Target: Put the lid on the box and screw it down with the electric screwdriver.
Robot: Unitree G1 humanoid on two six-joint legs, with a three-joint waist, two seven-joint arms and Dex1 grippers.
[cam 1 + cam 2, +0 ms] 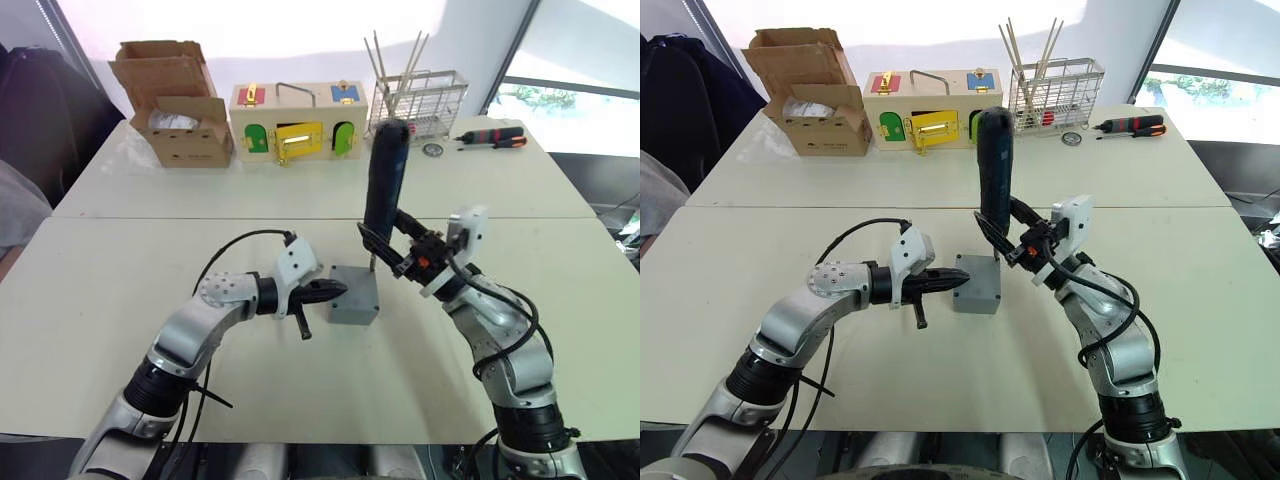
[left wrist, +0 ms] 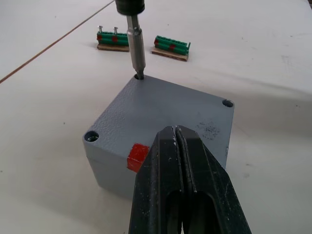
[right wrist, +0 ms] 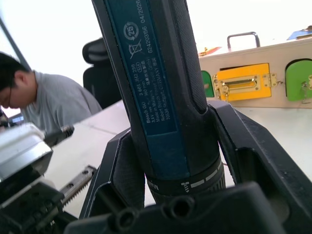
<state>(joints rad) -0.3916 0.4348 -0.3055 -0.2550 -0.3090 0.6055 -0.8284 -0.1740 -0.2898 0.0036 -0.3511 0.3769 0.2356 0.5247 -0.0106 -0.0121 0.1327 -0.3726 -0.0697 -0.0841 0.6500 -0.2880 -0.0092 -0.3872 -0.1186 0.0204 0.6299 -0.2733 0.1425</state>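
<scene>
The grey box (image 1: 355,297) stands in the middle of the table with the flat grey lid (image 2: 170,105) lying on top of it. My right gripper (image 1: 402,247) is shut on the thick black electric screwdriver (image 1: 385,185), which it holds upright. The metal bit (image 2: 136,46) sits in the lid's far corner hole. My left gripper (image 2: 176,130) is shut, its tips at the box's near top edge, just above a red patch (image 2: 137,156) on the side wall.
At the back of the table are a cardboard carton (image 1: 180,110), a wooden box with coloured doors (image 1: 297,122), a wire basket (image 1: 420,100) and a red-and-black hand screwdriver (image 1: 490,138). Two green terminal strips (image 2: 171,46) lie beyond the box. A seated person (image 3: 48,102) is off to the side.
</scene>
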